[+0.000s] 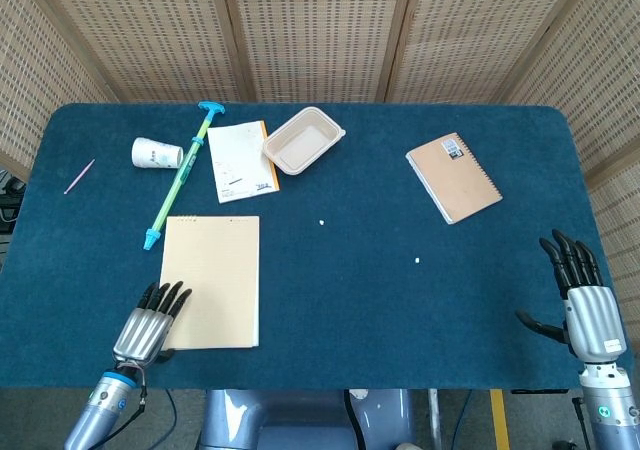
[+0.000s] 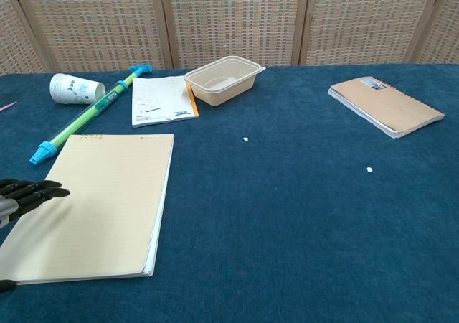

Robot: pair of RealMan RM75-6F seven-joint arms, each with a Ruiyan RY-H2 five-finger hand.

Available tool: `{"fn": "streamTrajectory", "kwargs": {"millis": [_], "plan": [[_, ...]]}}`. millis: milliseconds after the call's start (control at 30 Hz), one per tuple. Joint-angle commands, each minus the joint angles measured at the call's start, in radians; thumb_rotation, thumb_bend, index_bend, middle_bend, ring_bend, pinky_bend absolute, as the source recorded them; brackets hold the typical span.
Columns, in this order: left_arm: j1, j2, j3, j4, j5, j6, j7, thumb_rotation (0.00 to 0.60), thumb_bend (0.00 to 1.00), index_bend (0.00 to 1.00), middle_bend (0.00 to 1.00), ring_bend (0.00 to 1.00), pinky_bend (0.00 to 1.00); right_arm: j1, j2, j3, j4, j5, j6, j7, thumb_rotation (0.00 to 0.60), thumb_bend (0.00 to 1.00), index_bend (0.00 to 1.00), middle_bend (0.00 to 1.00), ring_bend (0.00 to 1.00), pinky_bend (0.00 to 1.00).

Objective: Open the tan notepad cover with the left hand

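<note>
- The left hand [image 1: 148, 322] sits at the near left edge of the table [image 1: 380, 310], fingers extended and apart, fingertips [image 2: 44, 189] overlapping the tan notepad's [image 1: 210, 280] lower left corner; it grips nothing.
- The right hand [image 1: 580, 295] holds nothing at the near right corner, fingers straight and spread, thumb out to the side.
- Between the two hands lies bare blue cloth.
- The tan notepad lies flat, cover closed.
- Just beyond it are a green-and-blue stick [image 1: 180, 175], a paper sheet [image 1: 240, 160], a paper cup [image 1: 157, 153] on its side and a beige tray [image 1: 303, 140].
- A brown spiral notebook [image 1: 453, 177] lies far right, well apart.
</note>
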Motion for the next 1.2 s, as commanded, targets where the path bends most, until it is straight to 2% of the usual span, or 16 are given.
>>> {"fn": "streamTrajectory", "kwargs": {"millis": [33, 133, 300, 600, 800, 1067, 1167, 1200], "plan": [[0.001, -0.004, 0.001, 0.006, 0.005, 0.004, -0.004, 0.6, 0.25, 0.0, 0.0, 0.0, 0.01, 0.0, 0.0, -0.001, 0.0, -0.001, 0.0, 0.001, 0.6, 0.15, 0.02, 0.0, 0.0, 0.0], [0.001, -0.01, 0.003, 0.017, 0.017, 0.013, -0.009, 0.6, 0.34, 0.0, 0.0, 0.0, 0.01, 0.0, 0.0, -0.001, 0.001, -0.001, 0.0, 0.001, 0.6, 0.15, 0.02, 0.0, 0.0, 0.0], [0.002, -0.024, 0.003, 0.04, 0.029, 0.023, -0.005, 0.6, 0.42, 0.0, 0.0, 0.0, 0.01, -0.001, 0.001, -0.001, 0.0, -0.003, 0.002, 0.005, 0.6, 0.15, 0.02, 0.0, 0.0, 0.0], [-0.007, -0.049, -0.01, 0.087, 0.031, 0.022, -0.002, 0.6, 0.47, 0.0, 0.0, 0.0, 0.01, 0.0, 0.002, 0.0, 0.002, -0.001, 0.001, 0.014, 0.6, 0.15, 0.02, 0.0, 0.0, 0.0], [-0.035, -0.06, -0.041, 0.102, 0.027, 0.009, 0.014, 0.6, 0.53, 0.0, 0.0, 0.0, 0.01, 0.0, 0.003, 0.001, 0.002, 0.002, 0.0, 0.018, 0.6, 0.15, 0.02, 0.0, 0.0, 0.0], [-0.078, -0.072, -0.094, 0.105, -0.023, -0.033, 0.022, 0.6, 0.54, 0.0, 0.0, 0.0, 0.02, 0.0, 0.005, 0.002, 0.002, 0.005, -0.002, 0.023, 0.6, 0.15, 0.02, 0.0, 0.0, 0.0], [-0.095, -0.073, -0.123, 0.106, -0.046, -0.041, 0.008, 0.6, 0.58, 0.04, 0.0, 0.0, 0.09, 0.0, 0.006, 0.002, 0.003, 0.006, -0.004, 0.024, 0.6, 0.15, 0.02, 0.0, 0.0, 0.0], [-0.1, -0.071, -0.132, 0.106, -0.054, -0.044, 0.008, 0.6, 0.6, 0.09, 0.0, 0.0, 0.13, 0.0, 0.006, 0.002, 0.003, 0.007, -0.004, 0.024, 0.6, 0.15, 0.02, 0.0, 0.0, 0.0]]}}
